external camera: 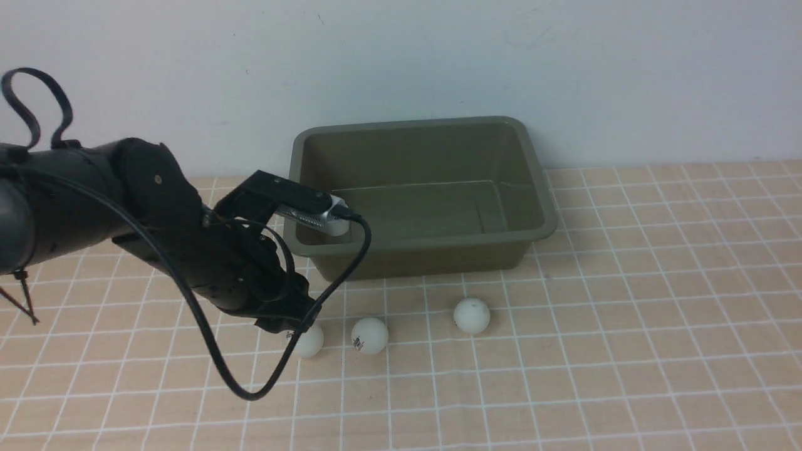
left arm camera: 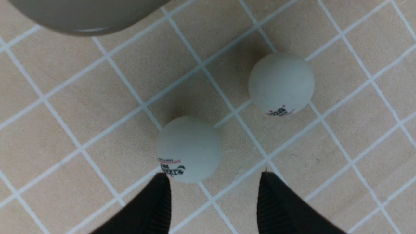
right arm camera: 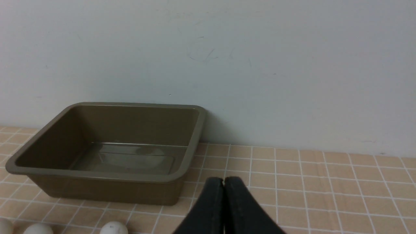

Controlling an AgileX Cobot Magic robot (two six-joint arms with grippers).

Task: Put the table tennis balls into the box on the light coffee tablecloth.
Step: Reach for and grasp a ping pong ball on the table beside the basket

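1. The three small white matte table tennis balls are all outside the olive-green rectangular plastic box (external camera: 426,258). They sit in a loose row just in front of it on the light peach-tan grid-printed tablecloth (external camera: 626,313): left ball (external camera: 309,341), middle ball (external camera: 369,335), right ball (external camera: 472,315).
2. Front view: the black left arm (external camera: 188,250) hangs low over the left ball and blocks its own fingertips.
3. The left wrist view fills that in. The left fingers (left arm camera: 161,191) are spread apart and gripping nothing, with the left ball (left arm camera: 188,149) right at one tip. Can't tell if they touch.
4. The right wrist view also looks down into the box (right arm camera: 107,175), and it shows just the glossy floor. The right fingers (right arm camera: 224,195) are pressed together, holding nothing.
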